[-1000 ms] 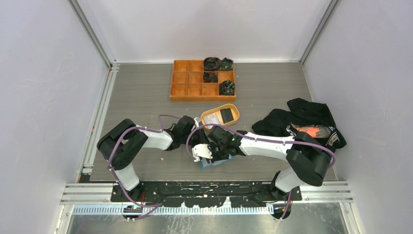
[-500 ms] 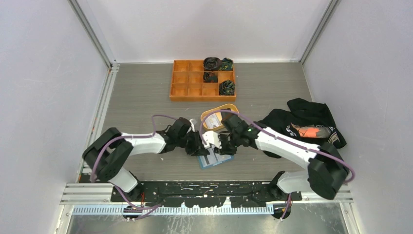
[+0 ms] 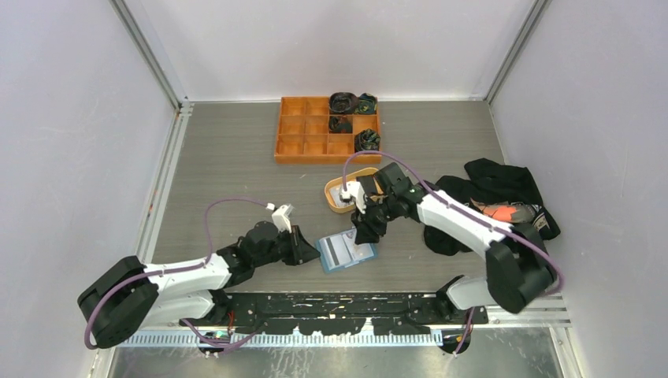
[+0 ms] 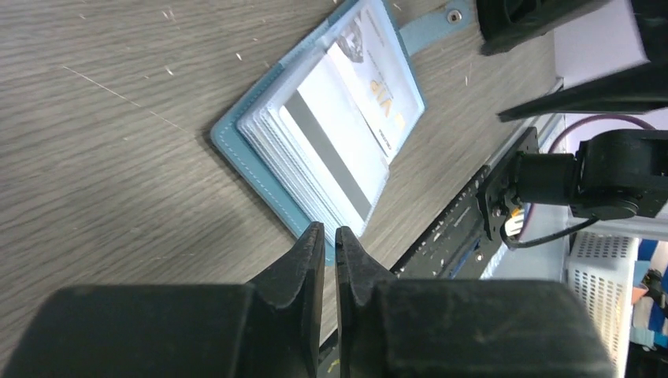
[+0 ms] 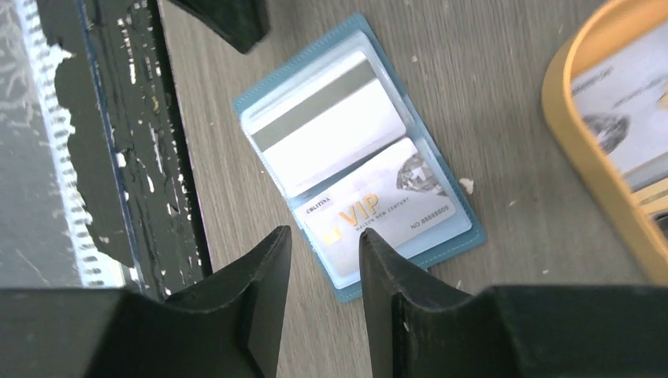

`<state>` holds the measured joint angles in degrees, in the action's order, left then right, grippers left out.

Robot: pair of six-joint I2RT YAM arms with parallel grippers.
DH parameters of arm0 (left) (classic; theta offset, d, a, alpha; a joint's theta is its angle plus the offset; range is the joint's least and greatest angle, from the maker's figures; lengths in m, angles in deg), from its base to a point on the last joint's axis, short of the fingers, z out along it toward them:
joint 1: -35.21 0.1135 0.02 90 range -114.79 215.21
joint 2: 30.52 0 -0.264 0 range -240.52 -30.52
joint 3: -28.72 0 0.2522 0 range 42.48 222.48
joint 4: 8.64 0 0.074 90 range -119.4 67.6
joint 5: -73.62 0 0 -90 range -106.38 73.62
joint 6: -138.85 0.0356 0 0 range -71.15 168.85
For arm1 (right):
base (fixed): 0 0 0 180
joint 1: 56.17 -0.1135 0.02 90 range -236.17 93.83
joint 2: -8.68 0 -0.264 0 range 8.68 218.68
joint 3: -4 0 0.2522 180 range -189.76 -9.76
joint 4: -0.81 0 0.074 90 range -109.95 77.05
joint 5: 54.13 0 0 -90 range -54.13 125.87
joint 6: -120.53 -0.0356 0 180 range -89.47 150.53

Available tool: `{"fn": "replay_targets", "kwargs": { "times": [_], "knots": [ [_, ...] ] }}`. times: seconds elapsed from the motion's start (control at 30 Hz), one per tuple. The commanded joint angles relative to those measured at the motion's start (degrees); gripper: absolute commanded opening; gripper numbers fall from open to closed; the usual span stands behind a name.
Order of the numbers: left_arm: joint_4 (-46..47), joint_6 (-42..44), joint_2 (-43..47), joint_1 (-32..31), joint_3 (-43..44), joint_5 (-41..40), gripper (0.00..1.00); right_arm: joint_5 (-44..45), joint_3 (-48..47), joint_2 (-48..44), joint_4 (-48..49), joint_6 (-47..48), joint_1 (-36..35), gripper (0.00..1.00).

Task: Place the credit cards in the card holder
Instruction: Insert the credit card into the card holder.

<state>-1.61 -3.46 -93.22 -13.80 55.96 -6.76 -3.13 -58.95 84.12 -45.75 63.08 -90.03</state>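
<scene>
The blue card holder (image 3: 345,250) lies open on the table near the front edge. Its clear slots hold a white card with a grey stripe (image 5: 327,126) and a pale VIP card (image 5: 382,211). The left wrist view shows the holder (image 4: 272,169) with its snap tab pointing away. My left gripper (image 3: 305,250) rests just left of the holder, its fingers (image 4: 303,260) nearly touching with nothing between them. My right gripper (image 5: 324,236) hovers open and empty over the holder's far side. More credit cards (image 5: 630,102) lie in the tan dish (image 5: 563,118).
An orange compartment tray (image 3: 327,130) with dark rolled items stands at the back. A black garment (image 3: 492,201) is heaped on the right under the right arm. The black metal base rail (image 5: 126,157) runs along the table's near edge beside the holder.
The left arm drew back to the left and its jaws narrowed. The right gripper opened, left the holder and rose toward the dish. The holder now lies uncovered.
</scene>
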Motion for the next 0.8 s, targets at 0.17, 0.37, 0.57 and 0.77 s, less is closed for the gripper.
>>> {"fn": "replay_targets", "kwargs": {
  "times": [0.17, 0.37, 0.57, 0.77],
  "knots": [
    [18.72, 2.75, 0.69, -2.15, -3.36, -4.45, 0.10, 2.71, -4.94, 10.74, 3.93, -21.14, 7.49, 0.43],
    [18.40, 4.72, -3.37, -6.04, -2.16, -9.99, 0.11, 0.75, -7.64, 16.48, 2.04, -25.05, 8.38, 0.44],
    [18.45, 3.19, -6.18, -6.61, -3.49, -14.28, 0.12, 1.09, -9.93, 19.50, 0.01, -26.32, 8.42, 0.44],
    [18.18, 2.23, -5.76, -6.79, -4.06, -15.10, 0.14, 2.04, -12.89, 23.24, -4.55, -25.23, 8.41, 0.43]
  ]
}}
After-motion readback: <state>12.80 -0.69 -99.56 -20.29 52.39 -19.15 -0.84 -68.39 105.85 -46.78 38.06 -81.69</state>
